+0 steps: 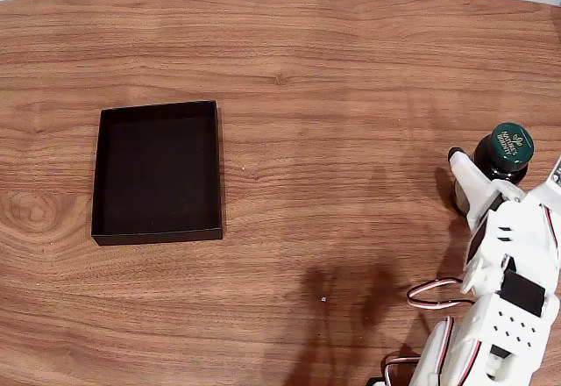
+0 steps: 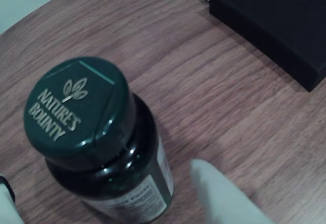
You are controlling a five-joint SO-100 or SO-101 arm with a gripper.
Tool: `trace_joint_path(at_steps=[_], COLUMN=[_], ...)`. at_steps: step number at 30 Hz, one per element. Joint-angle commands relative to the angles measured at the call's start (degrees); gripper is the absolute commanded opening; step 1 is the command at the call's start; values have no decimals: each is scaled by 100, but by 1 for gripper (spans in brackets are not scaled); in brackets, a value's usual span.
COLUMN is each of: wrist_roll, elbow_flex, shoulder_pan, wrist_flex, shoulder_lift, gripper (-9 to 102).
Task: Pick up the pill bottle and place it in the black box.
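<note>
Risk here sits mostly in the grip. The pill bottle point(image 1: 502, 151) stands upright on the counter point(image 1: 333, 79), well apart from the black box point(image 1: 158, 172), which lies far to the bottle's left in the fixed view. The claw point(image 1: 480, 174) is down at the bottle. One white finger point(image 1: 468, 175) sits just beside the bottle's left flank in the fixed view. In the wrist view a pale finger point(image 2: 224, 196) shows near the bottle point(image 2: 102, 147) at lower right, and a sliver of another part shows at the lower left edge. The fingers look spread to either side of the bottle, with a gap visible at the near one, so I judge the claw open and not yet pinching.

The bottle is round, glossy and taller than its base is wide. An off-centre closing could nudge it over or send it rolling across the counter. A grip taken too high, on the cap point(image 2: 76, 107), might slip when lifted. The carry to the box is long, so a weak hold could drop it short. The box walls are low and thin. A low approach could catch the rim and shove the box point(image 2: 275, 20) aside.
</note>
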Motion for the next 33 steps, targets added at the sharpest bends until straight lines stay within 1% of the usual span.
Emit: trace_joint_path(at_steps=[1, 7, 18, 20, 33], wrist_roll=[53, 26, 35, 26, -264], elbow_flex=[-97, -141, -193, -237, -958], shoulder_pan=[26, -44, -360, -431, -545], wrist_flex=[-352, -853, -3032, -3313, -3814], shoulder_lift=[-202, -747, -2575, -2865, -4096], gripper=[45, 45, 45, 45, 44])
